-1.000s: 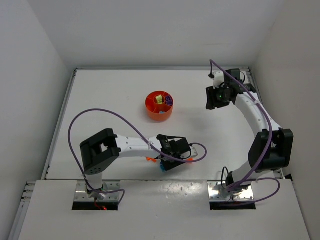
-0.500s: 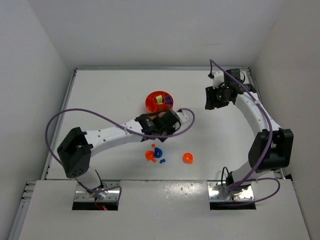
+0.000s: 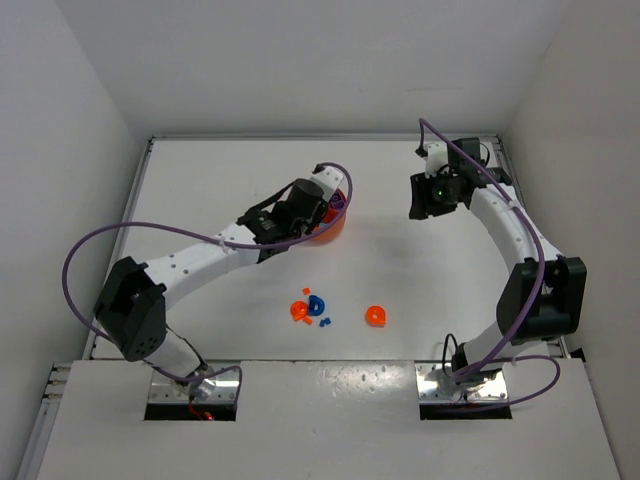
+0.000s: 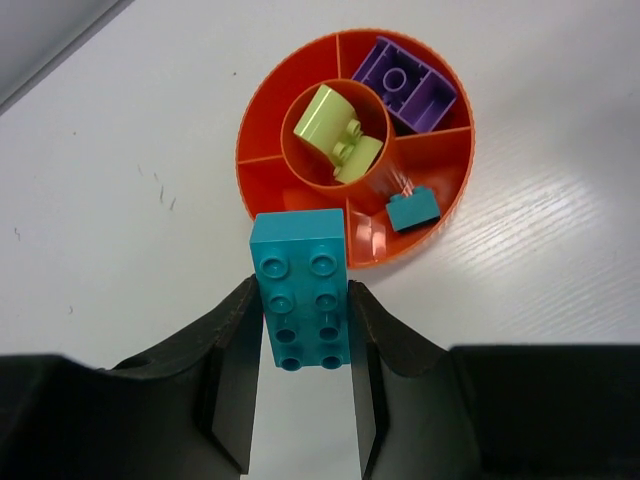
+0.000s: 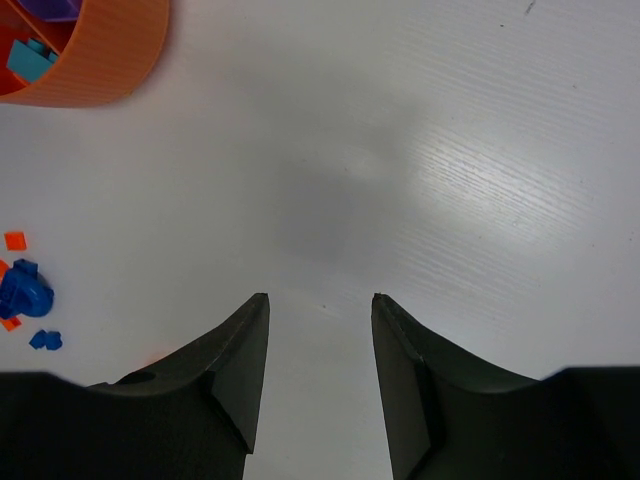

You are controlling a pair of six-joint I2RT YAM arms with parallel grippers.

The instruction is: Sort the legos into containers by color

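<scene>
The round orange dish (image 4: 262, 125) has a central cup ringed by outer compartments. The cup holds a lime green brick (image 4: 335, 125). Adjacent outer compartments hold a purple brick (image 4: 405, 85) and a small cyan brick (image 4: 413, 210). A cyan two-by-four brick (image 4: 303, 260), studs facing the wrist camera, is clamped in the left gripper (image 4: 302, 290), with its far end at the dish rim. Two round orange pieces (image 3: 376, 317) and blue pieces (image 3: 317, 306) lie well apart from the dish.

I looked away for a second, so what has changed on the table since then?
The left gripper, holding a cyan brick, swung from the loose pieces out to above the orange dish. The right gripper stayed open in place, and the dish did not move.
</scene>
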